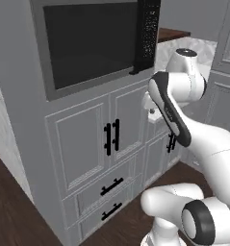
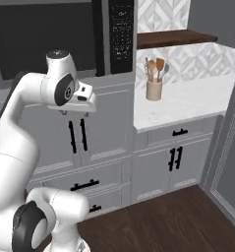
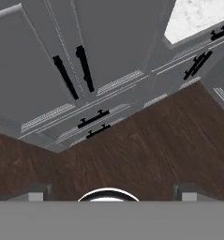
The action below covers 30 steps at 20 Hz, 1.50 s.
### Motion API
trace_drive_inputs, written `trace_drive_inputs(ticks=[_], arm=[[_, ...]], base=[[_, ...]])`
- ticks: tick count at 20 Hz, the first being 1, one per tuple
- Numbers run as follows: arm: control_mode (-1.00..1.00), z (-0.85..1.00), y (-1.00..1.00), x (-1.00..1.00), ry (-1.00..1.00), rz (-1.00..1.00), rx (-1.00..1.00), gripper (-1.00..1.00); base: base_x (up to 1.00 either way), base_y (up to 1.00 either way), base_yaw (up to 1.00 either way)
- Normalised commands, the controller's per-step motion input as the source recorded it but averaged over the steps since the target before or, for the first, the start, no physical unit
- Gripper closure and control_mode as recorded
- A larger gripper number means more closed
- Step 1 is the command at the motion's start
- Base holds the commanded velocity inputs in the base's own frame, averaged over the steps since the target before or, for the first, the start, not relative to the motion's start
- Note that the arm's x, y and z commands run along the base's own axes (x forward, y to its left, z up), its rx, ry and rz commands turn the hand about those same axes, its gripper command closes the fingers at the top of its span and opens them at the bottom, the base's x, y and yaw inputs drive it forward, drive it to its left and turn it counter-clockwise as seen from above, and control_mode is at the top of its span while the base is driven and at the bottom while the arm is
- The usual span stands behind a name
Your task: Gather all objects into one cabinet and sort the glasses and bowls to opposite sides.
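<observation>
The white arm's two-finger tool [image 2: 75,114] hangs in front of the tall grey oven unit, pointing down at the dark wood floor [image 3: 132,150]. In the hand view its two tips sit far apart at the bottom corners with nothing between them, so it is wide and empty. None of the task's tableware can be seen here, neither the red cup, the beige tumbler nor the blue bowl, though a grey cabinet with long bar handles can be made out, so the tableware's place relative to the tool cannot be told. The main risk, as I judge it, is the arm swinging blindly near the black microwave panel [image 2: 121,34] or the white marble desk [image 2: 188,101] with its beige utensil crock [image 2: 154,89], knocking the crock over.
</observation>
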Motion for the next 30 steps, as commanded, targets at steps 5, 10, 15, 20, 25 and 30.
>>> trace_drive_inputs(ticks=[5,10,15,20,25,30], arm=[[1.00,0.00,0.00,0.00,0.00,0.00,0.00,-1.00],[1.00,0.00,0.00,0.00,0.00,0.00,0.00,-1.00],[1.00,0.00,0.00,0.00,0.00,0.00,0.00,-1.00],[1.00,0.00,0.00,0.00,0.00,0.00,0.00,-1.00],[1.00,0.00,0.00,0.00,0.00,0.00,0.00,-1.00],[1.00,0.00,0.00,0.00,0.00,0.00,0.00,-1.00]], base=[[-0.02,0.60,0.37],[0.00,0.69,0.48],[-0.14,0.34,0.31],[-0.01,-0.12,0.03],[0.00,-0.78,0.01],[0.00,-0.71,0.08]])
